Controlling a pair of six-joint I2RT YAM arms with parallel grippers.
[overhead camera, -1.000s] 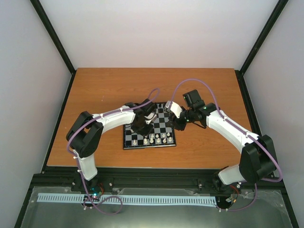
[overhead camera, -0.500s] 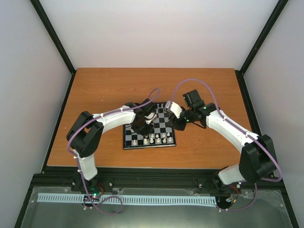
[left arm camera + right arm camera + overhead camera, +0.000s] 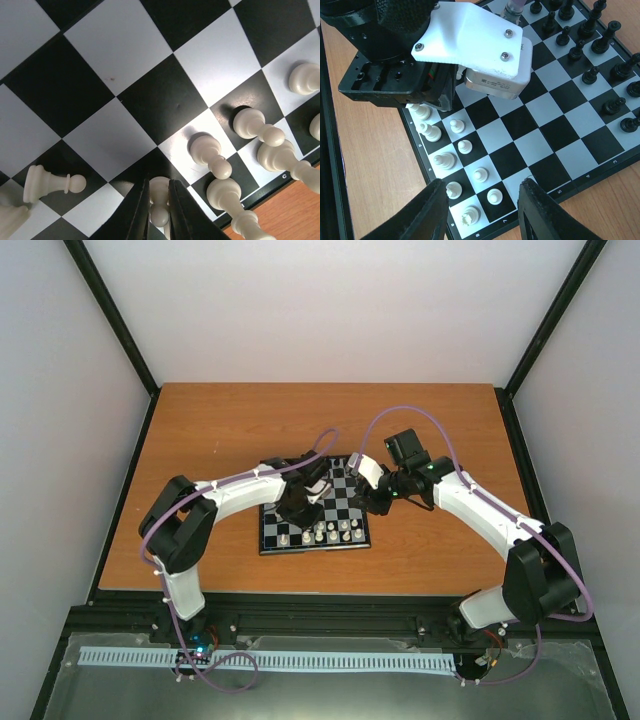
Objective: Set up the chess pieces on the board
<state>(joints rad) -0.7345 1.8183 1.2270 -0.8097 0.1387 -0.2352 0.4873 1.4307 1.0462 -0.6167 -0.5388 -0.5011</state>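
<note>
Over board's (image 3: 340, 505) near rows: my left claw (image 3: 159, 184) narrow, pinching white pawn (image 3: 160, 216) on its square. Barely moved this past second, so likely settling it, not yet released. Right claw (image 3: 482, 212) wide, empty, hovering alongside.

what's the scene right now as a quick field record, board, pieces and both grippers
board: black and silver checkerboard on the wooden table
left gripper: shut on a white pawn, low over the white side
right gripper: open, empty, above the board corner by the white side
white pieces: mostly upright along one edge
fallen pawn: white, lying on its side on the board
black pieces: upright along the opposite edge
</note>
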